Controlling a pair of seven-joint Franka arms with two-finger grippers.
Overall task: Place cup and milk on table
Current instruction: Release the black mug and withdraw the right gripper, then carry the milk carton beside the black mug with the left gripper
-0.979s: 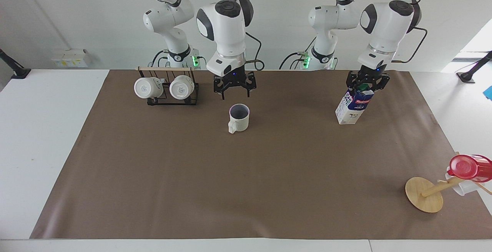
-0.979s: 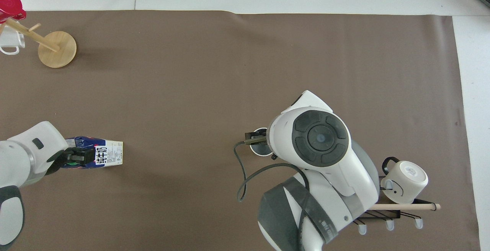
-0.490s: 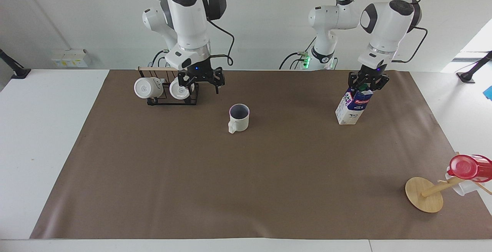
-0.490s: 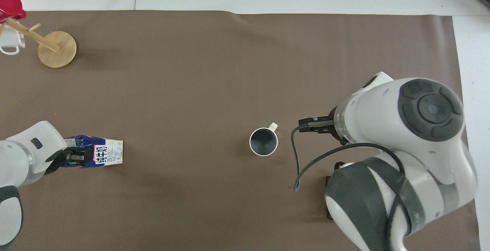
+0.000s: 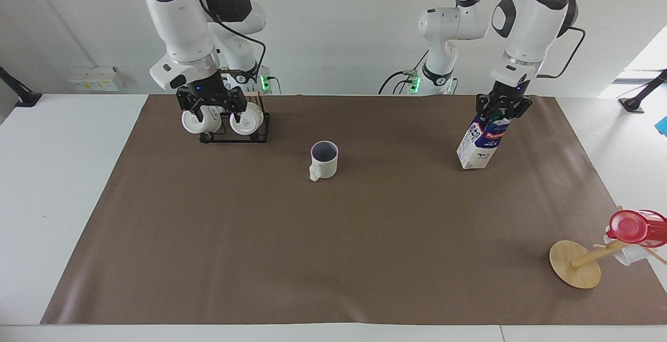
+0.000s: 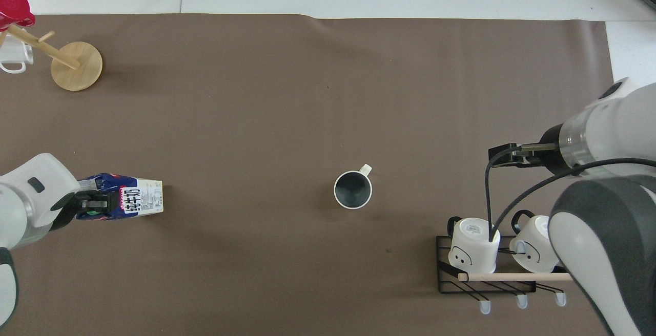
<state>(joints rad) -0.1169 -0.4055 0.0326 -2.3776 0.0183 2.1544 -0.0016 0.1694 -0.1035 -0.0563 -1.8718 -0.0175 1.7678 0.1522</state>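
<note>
Ceramic cup [image 5: 324, 159] upright on matte brown mat [image 5: 333, 258].

Place: robot lab
Signs: two arms [image 5: 187, 24] bolted by a white table [image 5: 62, 175], brown mat [image 5: 333, 237], bare wall [image 5: 354, 24], trailing cables [image 5: 396, 78]

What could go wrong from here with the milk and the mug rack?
1. The left gripper is shut on the milk by its top only, and the carton hangs tilted. It may swing, slip, or tip when set on the table.
2. The right gripper, open, hangs high and to the side of the white mugs on the black rack; a careless move could knock them.
</note>
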